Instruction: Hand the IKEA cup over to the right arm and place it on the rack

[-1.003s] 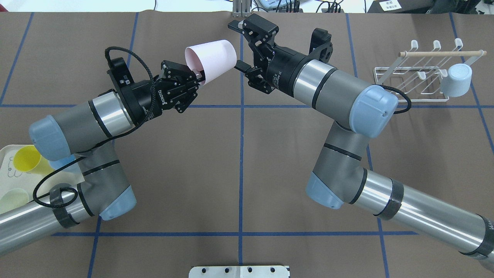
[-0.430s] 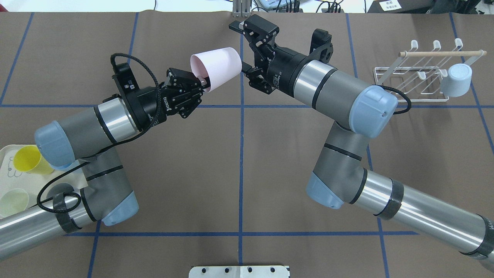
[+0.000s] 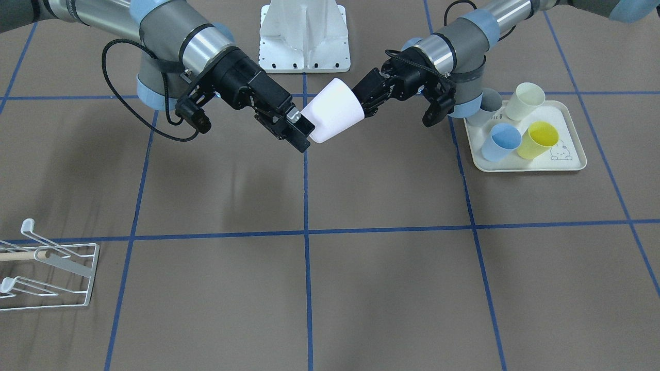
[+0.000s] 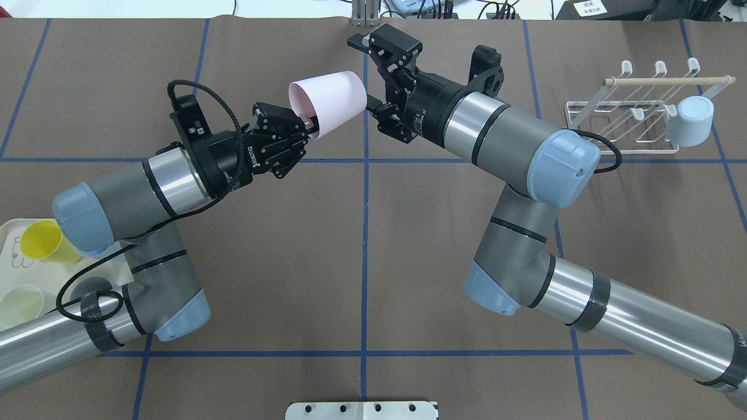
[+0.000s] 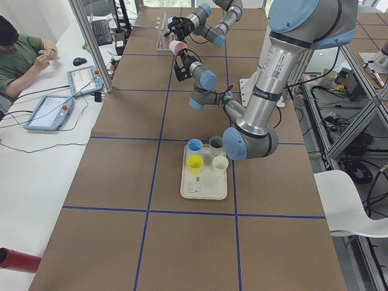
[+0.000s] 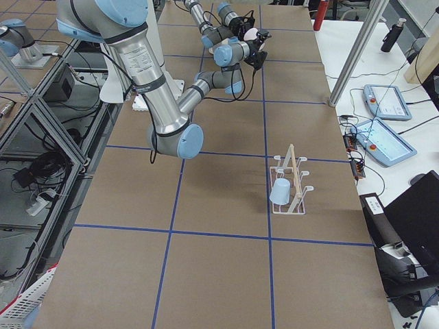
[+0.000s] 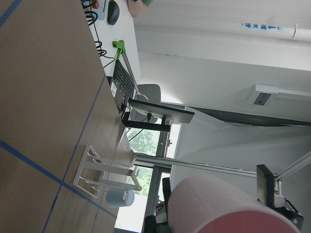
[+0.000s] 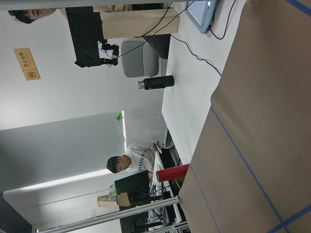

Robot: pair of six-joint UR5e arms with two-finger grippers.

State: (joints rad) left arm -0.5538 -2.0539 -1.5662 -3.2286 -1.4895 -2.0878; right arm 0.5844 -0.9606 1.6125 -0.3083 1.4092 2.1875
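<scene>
A pale pink cup (image 4: 327,102) hangs on its side above the table's far middle. My left gripper (image 4: 306,123) is shut on its rim, one finger inside the mouth. My right gripper (image 4: 363,74) is open, and its fingers stand on either side of the cup's base. In the front view the cup (image 3: 335,111) lies between the left gripper (image 3: 363,105) and the right gripper (image 3: 304,129), whose lower finger touches the base. The cup fills the bottom of the left wrist view (image 7: 218,208). The white wire rack (image 4: 637,112) stands at the far right.
A pale blue cup (image 4: 691,119) hangs on the rack's right end. A cream tray (image 3: 526,162) by the left arm's base holds blue, yellow, pale green and grey cups. An operator sits at the desk beyond the table's far edge (image 5: 18,54).
My left arm has carried the pink cup to the right, bringing its base between my right gripper's open fingers. The right arm has barely moved.
</scene>
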